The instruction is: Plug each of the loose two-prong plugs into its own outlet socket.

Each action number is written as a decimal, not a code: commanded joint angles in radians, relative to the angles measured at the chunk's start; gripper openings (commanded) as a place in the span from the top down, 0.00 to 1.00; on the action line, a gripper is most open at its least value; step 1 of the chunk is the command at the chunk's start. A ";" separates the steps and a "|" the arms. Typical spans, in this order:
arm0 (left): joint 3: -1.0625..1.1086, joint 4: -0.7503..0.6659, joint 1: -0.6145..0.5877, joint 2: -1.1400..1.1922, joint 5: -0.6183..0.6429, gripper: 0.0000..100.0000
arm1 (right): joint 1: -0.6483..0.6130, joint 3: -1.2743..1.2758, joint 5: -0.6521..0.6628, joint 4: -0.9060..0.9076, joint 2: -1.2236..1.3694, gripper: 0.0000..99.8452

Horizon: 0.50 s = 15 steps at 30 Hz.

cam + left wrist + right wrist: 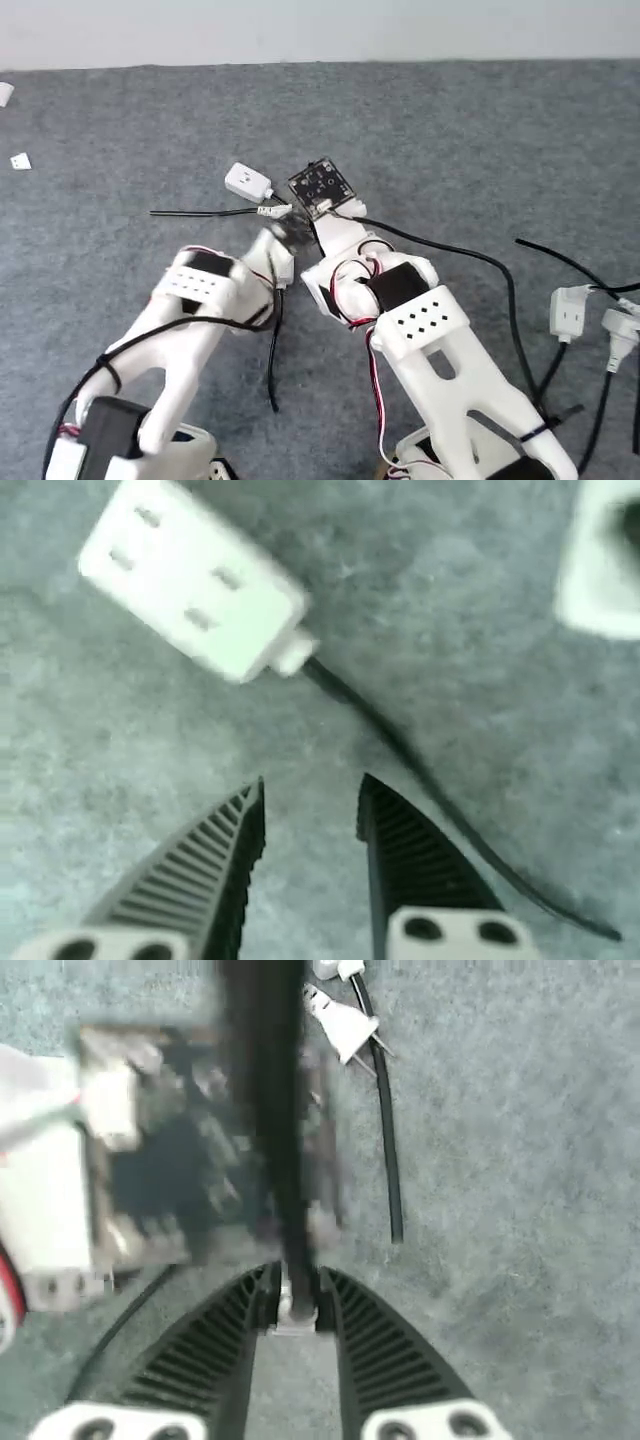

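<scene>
A white outlet socket (190, 580) with two pairs of slots lies on the grey carpet, and a thin black cord (420, 780) trails from it. My left gripper (311, 783) hovers open just short of it, holding nothing. In the high view that socket (247, 182) sits between the two arms, with the left gripper (278, 238) right beside it. A loose white two-prong plug (345, 1028) lies beside another socket's cord, prongs free, and shows in the high view (272, 210). My right gripper (297, 1272) is shut on a black cord (270, 1110) that rises in front of the camera.
A long black cable (480, 262) runs from the right arm across the carpet to the right. Another white socket (568, 310) and a white plug (620, 340) with black cords lie at the right edge. Small white bits (20, 160) lie far left.
</scene>
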 commanded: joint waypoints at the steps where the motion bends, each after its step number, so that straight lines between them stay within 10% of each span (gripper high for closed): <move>1: -0.024 -0.095 -0.097 -0.041 0.127 0.86 | 0.012 -0.011 -0.091 -0.081 -0.004 0.99; 15: 0.248 -0.479 -0.414 -0.299 0.520 0.85 | 0.013 -0.015 -0.245 -0.440 0.200 0.99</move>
